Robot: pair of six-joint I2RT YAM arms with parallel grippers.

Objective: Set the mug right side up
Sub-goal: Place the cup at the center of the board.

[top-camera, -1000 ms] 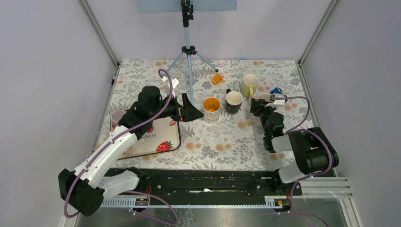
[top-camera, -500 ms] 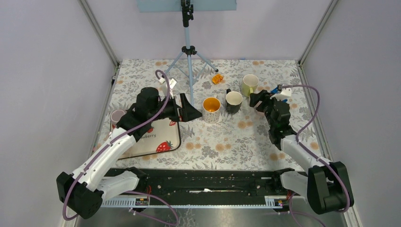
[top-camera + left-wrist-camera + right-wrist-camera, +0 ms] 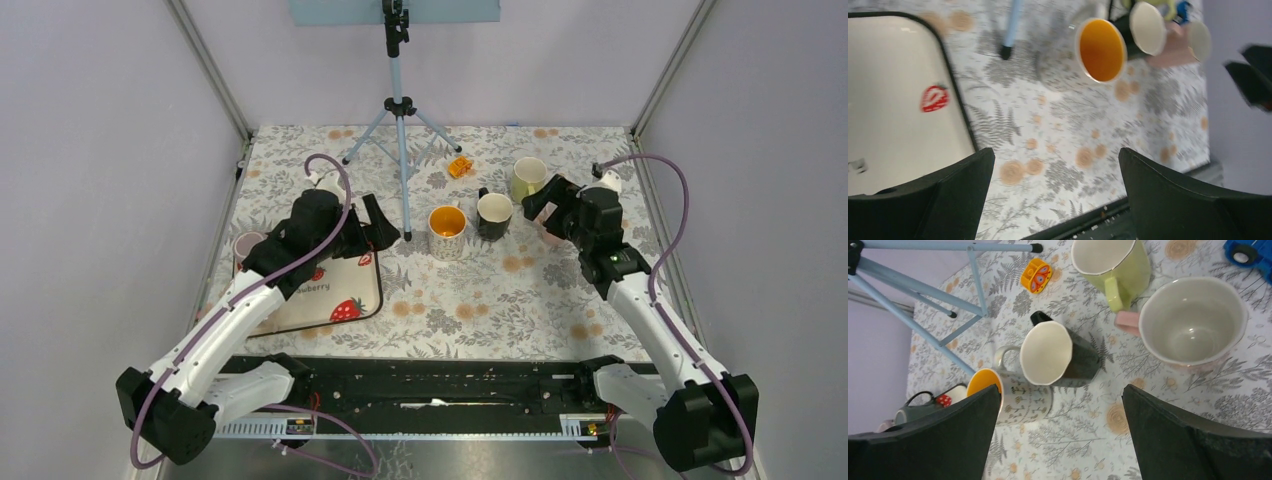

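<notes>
Now right tool [image 3: 1060, 432] higher, jaws apart, above upright pink mug [image 3: 1193, 322]

My left arm [image 3: 225, 320] reaches forward and inward, left gripper [image 3: 378, 222] splayed wide, fingers [image 3: 960, 180] holding nothing; my right arm [image 3: 650, 310] stretches long and forward, right gripper [image 3: 540, 205] gaping equally wide, pointing left and downward.
</notes>
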